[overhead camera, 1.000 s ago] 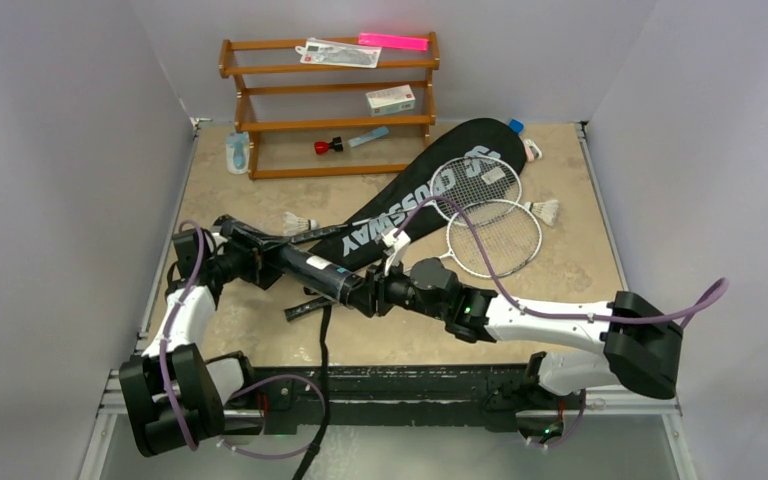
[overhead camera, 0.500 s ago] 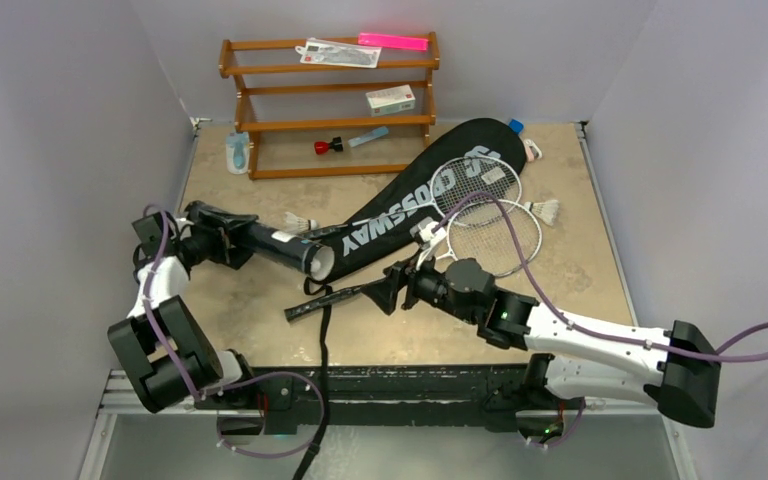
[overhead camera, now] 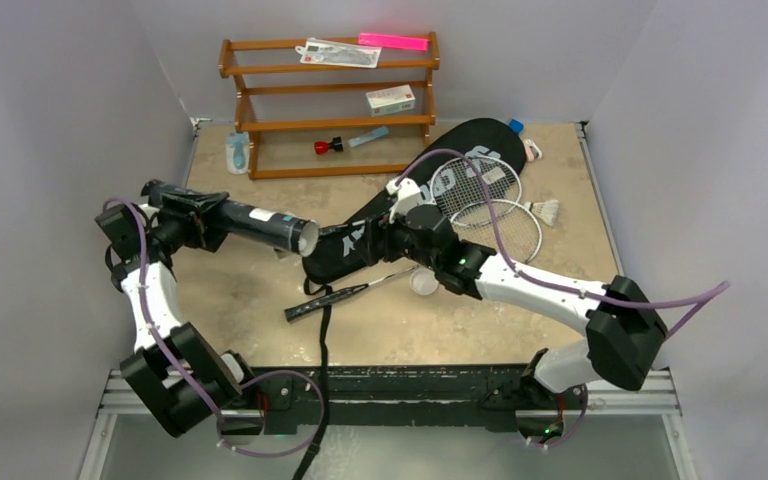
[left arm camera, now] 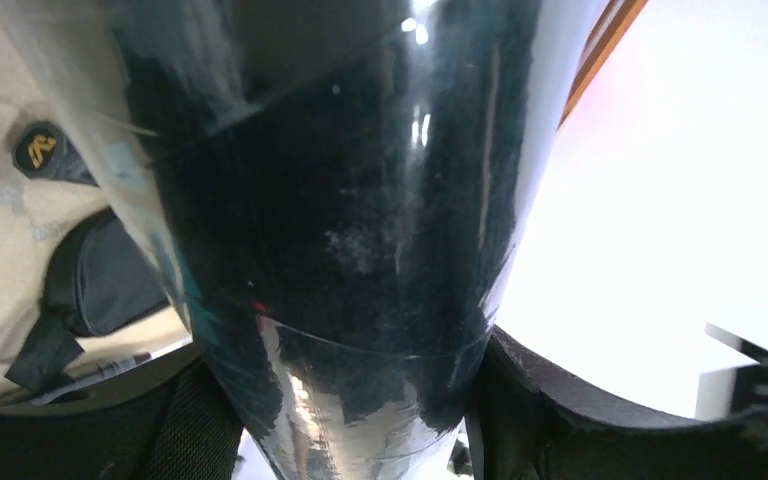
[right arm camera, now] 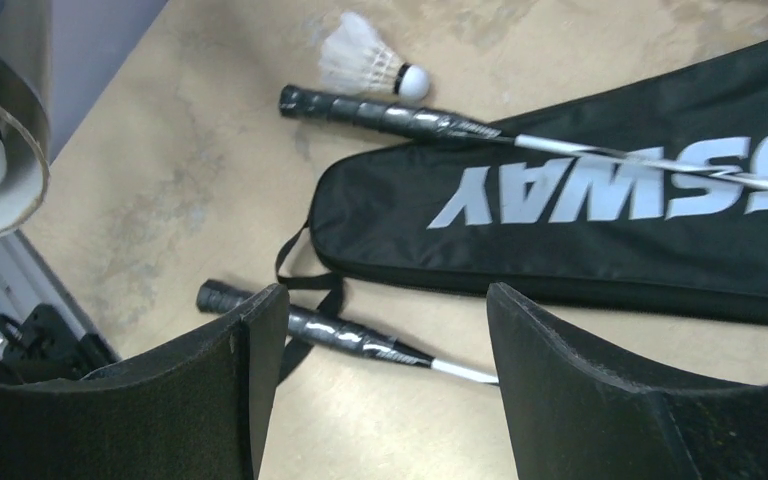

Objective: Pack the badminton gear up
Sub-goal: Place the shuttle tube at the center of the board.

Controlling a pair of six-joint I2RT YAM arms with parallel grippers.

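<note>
My left gripper is shut on the dark tube and holds it off the table, open end to the right. In the left wrist view the tube fills the frame between the jaws. My right gripper is open and empty over the narrow end of the black CROSSWAY bag. The right wrist view shows the bag, one racket handle below it, another handle on it, a shuttlecock, and the tube's mouth with white inside. One racket head lies on the bag, the other mostly on the table in front of it. Another shuttlecock lies to the right.
The wooden rack stands at the back with a white box and a pink strip. A small white round thing lies under my right forearm. The bag strap hangs over the front edge. Walls close in on both sides.
My left arm has swung the tube back and to the left, away from my right gripper. My right gripper has left the tube's mouth and moved back over the bag.
</note>
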